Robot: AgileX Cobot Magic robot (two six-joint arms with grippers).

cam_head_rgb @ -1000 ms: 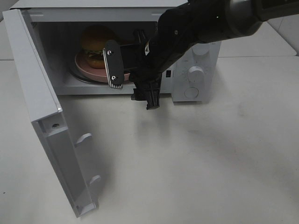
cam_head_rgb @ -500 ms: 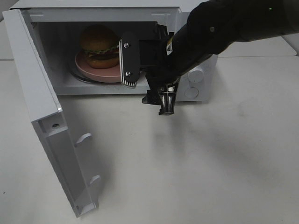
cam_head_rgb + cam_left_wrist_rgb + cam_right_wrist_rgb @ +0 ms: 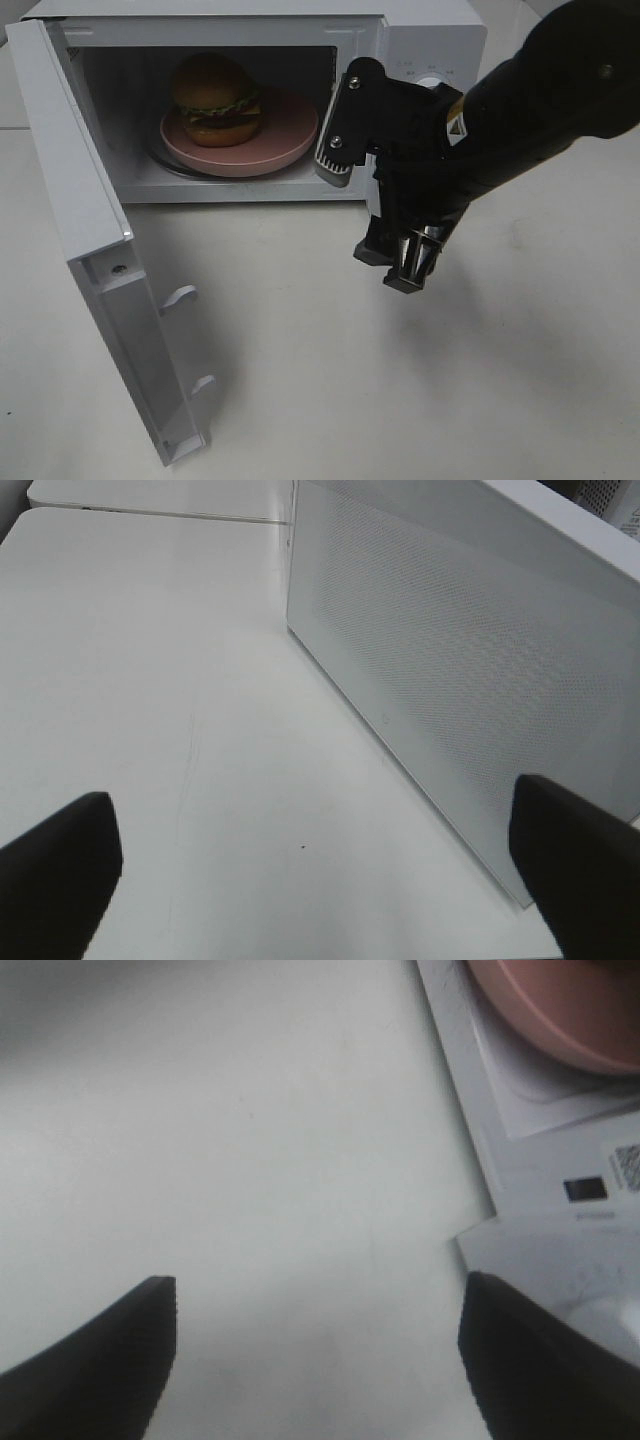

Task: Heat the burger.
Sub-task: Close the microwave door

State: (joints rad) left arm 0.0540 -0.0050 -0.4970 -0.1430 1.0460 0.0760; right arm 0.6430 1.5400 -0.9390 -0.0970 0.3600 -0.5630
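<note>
Burger [image 3: 217,97] sits on pink plate [image 3: 290,138] inside microwave [image 3: 430,30]. Door [image 3: 90,230] is wide open. Right gripper [image 3: 372,195] released, empty, over desk [image 3: 300,350]. Left gripper [image 3: 320,870] released beside door's outer face. Next: push door shut, likely left arm's job.

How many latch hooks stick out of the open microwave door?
2. The upper hook sits high on the door's free edge; the lower hook sits farther down the same edge. None seems hidden.
</note>
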